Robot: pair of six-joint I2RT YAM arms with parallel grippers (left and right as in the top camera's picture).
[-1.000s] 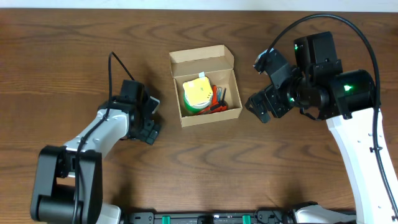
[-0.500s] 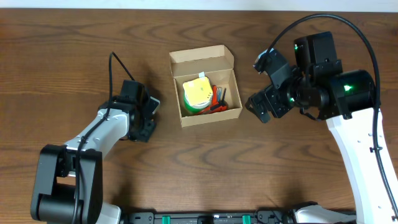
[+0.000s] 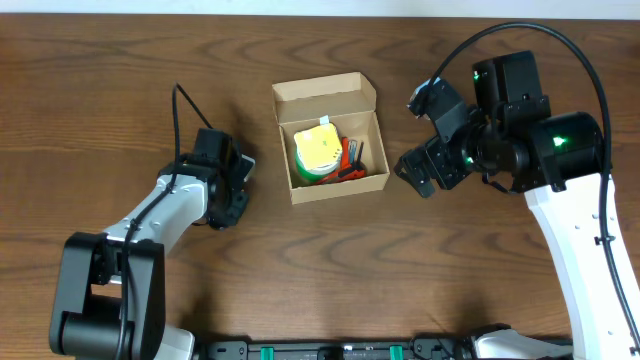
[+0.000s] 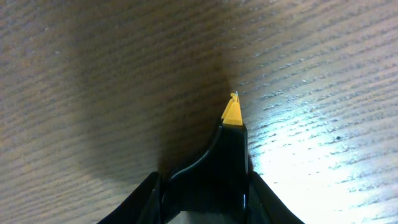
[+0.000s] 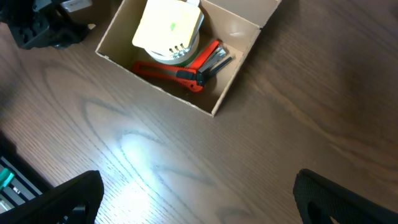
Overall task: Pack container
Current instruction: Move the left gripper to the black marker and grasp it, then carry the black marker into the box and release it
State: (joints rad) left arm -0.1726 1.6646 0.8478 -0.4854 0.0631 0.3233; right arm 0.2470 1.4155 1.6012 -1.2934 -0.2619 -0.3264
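1. Two tools flanking the work. Left tool (image 3: 232, 195) low over bare desk (image 3: 120, 80), left of centre; width not readable, a yellow-tipped black object held.
2. Right tool (image 3: 412, 135) spread wide, empty, just right of the container (image 3: 340, 187).
3. Container mid-frame, long axis left-right, flap (image 3: 325, 97) open toward the top edge; nearer the right tool, probably better placed for closing.

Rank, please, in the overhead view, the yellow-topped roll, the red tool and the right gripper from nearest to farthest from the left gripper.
From the left gripper:
1. Yellow-topped roll, in the container's left half.
2. Red tool, in the container's right half.
3. Right gripper, past the container's right wall.
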